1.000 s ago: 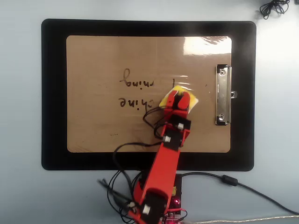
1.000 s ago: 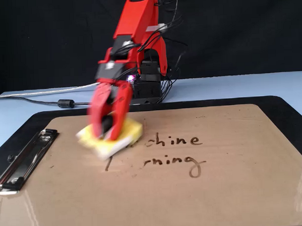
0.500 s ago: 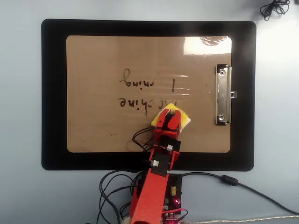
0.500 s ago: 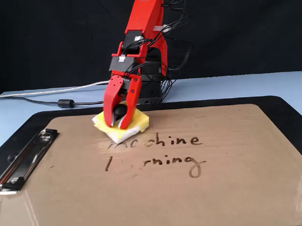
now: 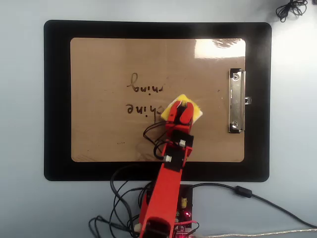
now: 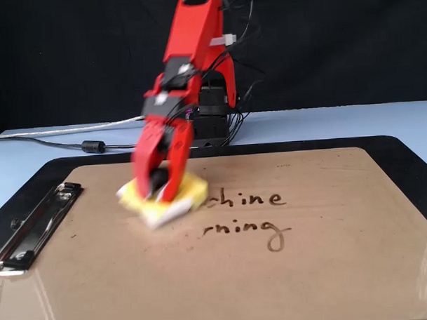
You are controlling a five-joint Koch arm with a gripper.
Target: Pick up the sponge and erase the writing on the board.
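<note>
Gripper [image 6: 160, 192], motion-blurred, pinches sponge [image 6: 190, 189] by its knob on board [image 5: 99, 139]; of the writing [image 6: 247, 213] we read only "chine / rning".

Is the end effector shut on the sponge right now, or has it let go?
Shut on it: in the fixed view the end effector straddles the sponge, its red fingers closed around the middle, pressing it onto the board.

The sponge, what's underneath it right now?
The sponge, gripped by the gripper, sits on the board, left of the writing in the fixed view. Any strokes beneath it are hidden.
</note>
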